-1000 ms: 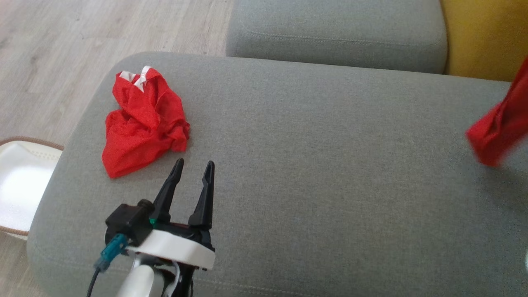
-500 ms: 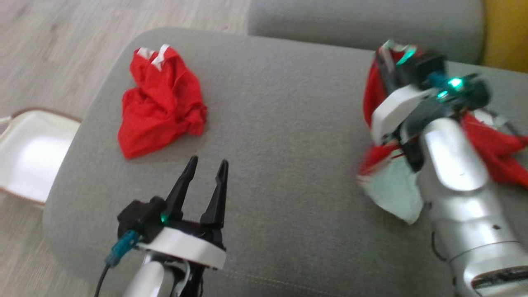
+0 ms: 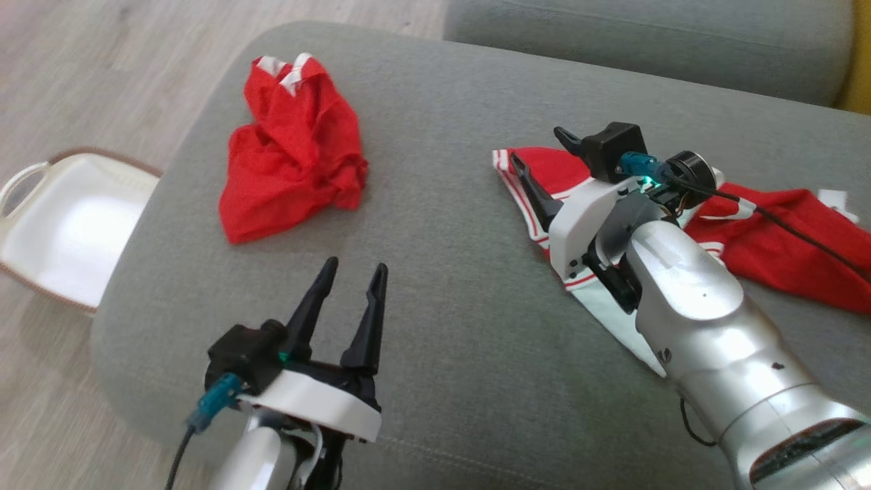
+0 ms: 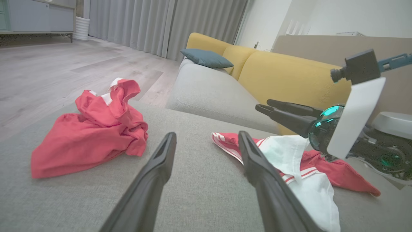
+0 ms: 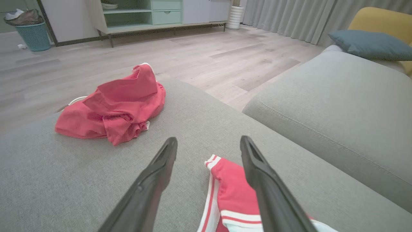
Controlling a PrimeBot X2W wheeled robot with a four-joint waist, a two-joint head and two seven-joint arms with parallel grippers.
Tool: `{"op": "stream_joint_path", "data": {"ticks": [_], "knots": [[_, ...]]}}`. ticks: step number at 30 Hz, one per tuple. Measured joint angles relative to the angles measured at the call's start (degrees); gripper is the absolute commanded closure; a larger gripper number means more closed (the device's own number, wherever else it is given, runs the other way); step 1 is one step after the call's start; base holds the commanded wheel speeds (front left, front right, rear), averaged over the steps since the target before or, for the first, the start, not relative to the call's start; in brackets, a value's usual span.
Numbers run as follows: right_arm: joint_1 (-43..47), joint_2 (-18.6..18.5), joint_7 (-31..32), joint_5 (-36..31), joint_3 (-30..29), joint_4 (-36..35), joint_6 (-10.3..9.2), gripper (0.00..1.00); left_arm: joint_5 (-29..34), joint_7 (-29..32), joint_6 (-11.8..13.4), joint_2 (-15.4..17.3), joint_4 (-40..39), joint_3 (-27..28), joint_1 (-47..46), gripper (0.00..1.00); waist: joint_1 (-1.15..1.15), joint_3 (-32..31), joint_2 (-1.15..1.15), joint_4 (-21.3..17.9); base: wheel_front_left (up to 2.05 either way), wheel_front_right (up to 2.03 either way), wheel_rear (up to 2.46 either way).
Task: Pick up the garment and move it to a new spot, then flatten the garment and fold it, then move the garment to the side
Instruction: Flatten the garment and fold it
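Red-white garment (image 3: 782, 258) lies long axis L-R on sofa (image 3: 476, 320), striped end leftward; right pincer (image 3: 536, 145) & left pincer (image 3: 357, 265) both apart.

No text, label, brand, number or sign readable in any view. Small white patch (image 3: 835, 201) at edge of red garment (image 3: 782, 252), on grey sofa: too small to tell if anything is printed on it.

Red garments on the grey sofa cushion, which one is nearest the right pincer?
The flatter, white-striped red garment beneath the right pincer; the crumpled red garment lies left.
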Motion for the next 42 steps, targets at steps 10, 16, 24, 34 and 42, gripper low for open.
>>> {"op": "stream_joint_path", "data": {"ticks": [10,16,24,34,42], "knots": [[-2.0,-0.1,-4.4,-0.4,-4.3,3.8,0.0,0.0,0.7,0.0,-0.1,0.0,-1.5,3.1,0.0,0.0,0.0,-1.6,0.0,-5.8,0.0,0.0,0.0],[-0.3,-1.1,-9.2,-3.0,-10.8,4.0,0.0,0.0,0.6,0.0,0.0,0.0,-2.3,3.4,0.1,0.0,0.0,-3.4,0.0,-9.2,0.0,0.0,0.0],[14.9,-2.6,-11.6,-4.3,-22.5,-5.8,0.0,0.0,0.6,0.0,0.5,0.0,-3.4,3.3,0.3,0.0,0.0,-5.4,0.0,-13.2,0.0,0.0,0.0],[30.3,0.2,-11.7,-4.3,-28.2,-22.1,0.0,0.0,0.6,0.0,0.4,0.0,-3.8,3.5,1.9,0.0,0.0,-4.5,0.0,-15.9,0.0,0.0,0.0],[30.3,0.6,-9.3,-3.2,-29.2,-26.0,0.0,0.0,0.6,0.0,-0.1,0.0,-3.7,3.0,1.7,0.0,0.0,-1.7,0.0,-13.8,0.0,0.0,0.0]]}}
